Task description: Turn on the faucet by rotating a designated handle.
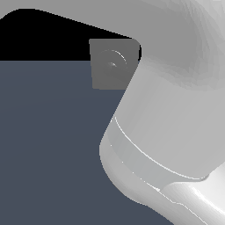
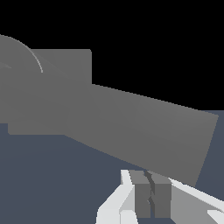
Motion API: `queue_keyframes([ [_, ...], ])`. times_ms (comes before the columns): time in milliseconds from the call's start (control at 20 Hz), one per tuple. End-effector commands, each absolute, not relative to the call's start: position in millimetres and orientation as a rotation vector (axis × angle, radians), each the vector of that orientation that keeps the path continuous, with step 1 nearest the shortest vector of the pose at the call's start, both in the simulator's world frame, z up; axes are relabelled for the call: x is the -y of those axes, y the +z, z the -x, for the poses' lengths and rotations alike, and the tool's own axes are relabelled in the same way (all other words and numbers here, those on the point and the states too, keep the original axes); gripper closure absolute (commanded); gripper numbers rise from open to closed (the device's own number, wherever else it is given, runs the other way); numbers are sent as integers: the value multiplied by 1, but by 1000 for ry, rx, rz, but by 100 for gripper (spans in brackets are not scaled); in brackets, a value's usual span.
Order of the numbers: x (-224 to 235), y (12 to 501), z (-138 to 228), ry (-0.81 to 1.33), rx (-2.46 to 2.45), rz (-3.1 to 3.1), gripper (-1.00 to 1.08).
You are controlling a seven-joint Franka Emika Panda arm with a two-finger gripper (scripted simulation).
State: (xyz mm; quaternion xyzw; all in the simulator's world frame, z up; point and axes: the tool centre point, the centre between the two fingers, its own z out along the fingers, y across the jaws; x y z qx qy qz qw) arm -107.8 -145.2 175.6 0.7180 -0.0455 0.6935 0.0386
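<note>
Wrist view: the handle stretches out from the faucet, its end just beyond the gripper, whose fingers are pressed together, gripping nothing. Exterior view: robot arm covers the faucet's right edge
</note>
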Motion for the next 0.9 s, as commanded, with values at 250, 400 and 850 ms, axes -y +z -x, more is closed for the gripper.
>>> queue_keyframes([
  [250,151,208,107,2138,132,-2178,108],
  [400,152,219,106,2139,128,-2175,108],
  [850,157,251,106,2139,117,-2165,108],
])
